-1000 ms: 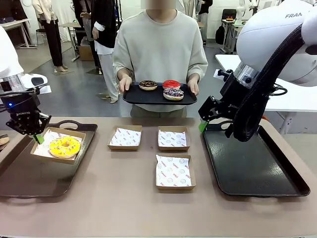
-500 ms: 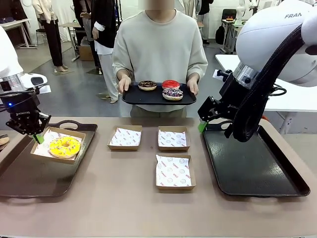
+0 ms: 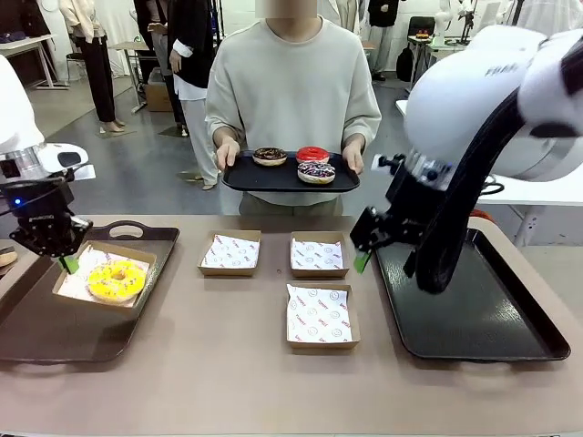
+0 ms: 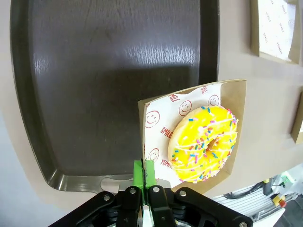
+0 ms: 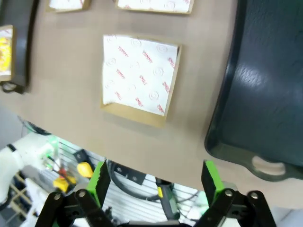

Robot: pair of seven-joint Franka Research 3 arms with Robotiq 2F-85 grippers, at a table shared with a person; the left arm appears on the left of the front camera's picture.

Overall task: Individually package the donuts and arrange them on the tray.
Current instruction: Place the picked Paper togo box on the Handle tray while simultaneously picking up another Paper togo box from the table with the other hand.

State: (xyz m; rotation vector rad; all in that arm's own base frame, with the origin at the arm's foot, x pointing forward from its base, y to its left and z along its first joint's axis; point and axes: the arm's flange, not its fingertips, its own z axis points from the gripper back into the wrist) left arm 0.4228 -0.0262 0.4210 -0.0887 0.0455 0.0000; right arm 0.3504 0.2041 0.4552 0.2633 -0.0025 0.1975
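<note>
1. The yellow-iced donut (image 4: 204,143) sits in a paper-lined cardboard box (image 4: 239,90) over the far part of the left tray (image 3: 55,332). In the left wrist view one side of the box shows past the tray rim. In the front view the box looks slightly tilted. It hangs clear of the tray floor.
2. The left gripper (image 4: 143,173) has its jaws fully closed on the box edge nearest the wrist. The donut lies just beside the fingertips and does not touch them.
3. The chocolate-glazed donut (image 3: 270,156), red-glazed donut (image 3: 312,154) and sprinkled donut (image 3: 316,172) lie on a small black tray (image 3: 246,181). The person holds this tray at the far side, well apart from both grippers.
4. Three empty boxes (image 3: 321,316) stand on the table between the left tray and the right tray (image 3: 474,314).
5. The right gripper (image 5: 155,182) has its jaws spread wide and holds nothing. It hangs above the table beside the right tray, with the nearest empty box ahead of its fingers.
6. Step in hand (judgement): the first packaged donut is being set on the left tray.
7. Next move (judgement): seat the box flat inside the rim, then release it without dragging the liner. After that, one of the remaining donuts goes into an empty box.
</note>
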